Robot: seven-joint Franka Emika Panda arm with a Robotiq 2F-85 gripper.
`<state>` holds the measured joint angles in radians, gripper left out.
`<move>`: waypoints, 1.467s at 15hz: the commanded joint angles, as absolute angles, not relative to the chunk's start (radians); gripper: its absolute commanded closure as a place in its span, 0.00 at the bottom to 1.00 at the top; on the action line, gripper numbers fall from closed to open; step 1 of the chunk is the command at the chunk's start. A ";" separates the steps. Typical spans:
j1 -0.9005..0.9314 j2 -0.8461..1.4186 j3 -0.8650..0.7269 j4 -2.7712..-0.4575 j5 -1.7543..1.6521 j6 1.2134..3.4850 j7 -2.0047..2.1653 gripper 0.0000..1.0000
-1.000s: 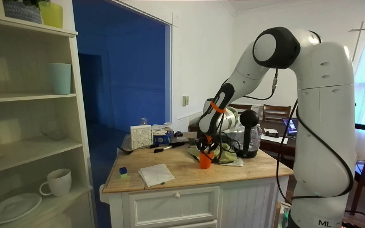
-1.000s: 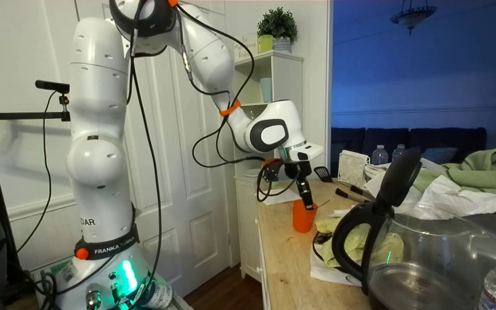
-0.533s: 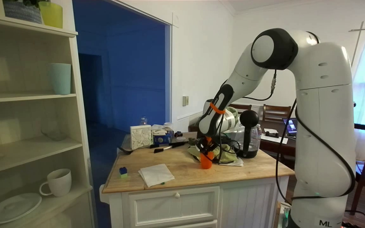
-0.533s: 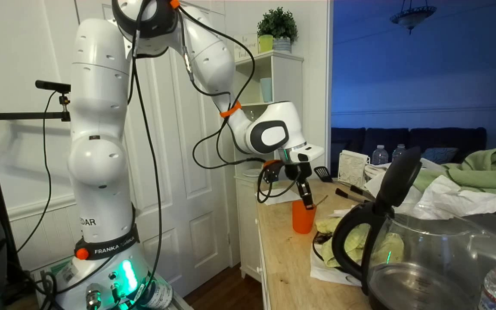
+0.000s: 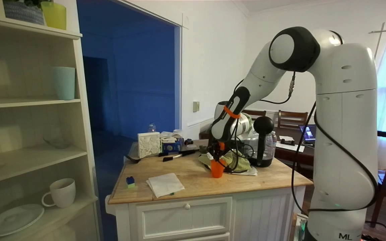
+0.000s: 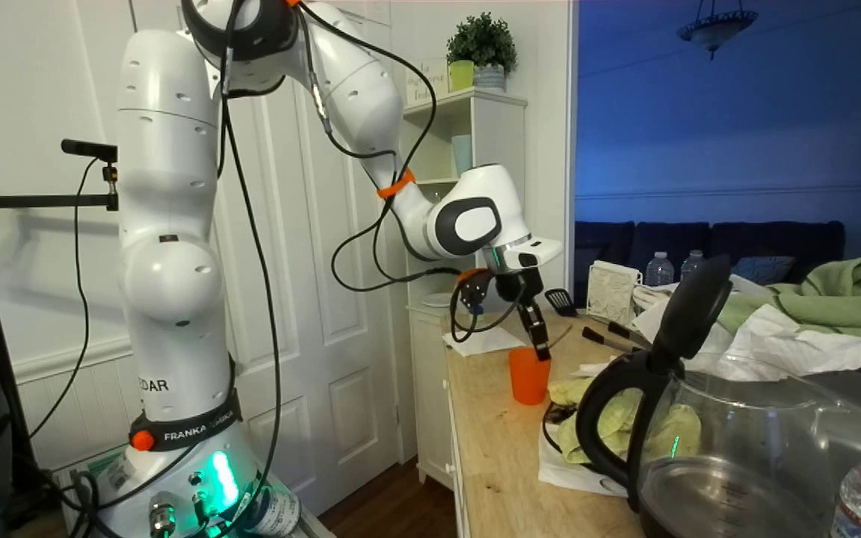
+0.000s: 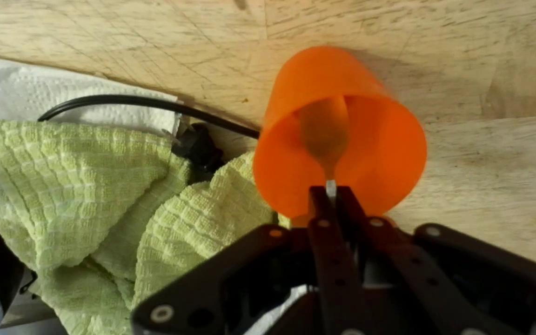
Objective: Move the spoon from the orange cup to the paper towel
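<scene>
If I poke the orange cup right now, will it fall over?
Maybe: the orange cup looks taller than wide, so it could tip. It's probably light too, because it looks thin-walled. The spoon in it, pinched by the gripper, might catch its side.

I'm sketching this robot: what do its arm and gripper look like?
The arm is rounded and white, with black joint covers, an orange strap, black cables and a base band reading FRANKA. The gripper is black, with slim fingers.

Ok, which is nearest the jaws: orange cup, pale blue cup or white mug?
The orange cup on the wooden countertop, by the jaws, the spoon partly inside; the pale blue cup and white mug stand on shelves.
</scene>
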<state>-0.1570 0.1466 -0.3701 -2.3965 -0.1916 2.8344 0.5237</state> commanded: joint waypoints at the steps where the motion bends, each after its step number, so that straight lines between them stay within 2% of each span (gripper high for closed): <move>1: -0.141 0.071 -0.401 -2.414 -0.276 2.805 0.579 0.95; 6: -0.164 0.005 -0.366 -2.403 -0.330 2.751 0.634 0.94; 12: -0.167 0.025 -0.272 -2.264 -0.300 2.507 0.767 0.95; 17: -0.142 0.100 -0.203 -2.128 -0.154 2.256 0.842 0.95; 22: -0.127 0.211 -0.156 -2.026 0.104 2.162 0.918 0.96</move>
<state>-0.1314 0.1332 -0.1727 -2.1087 -0.0330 2.2125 0.8796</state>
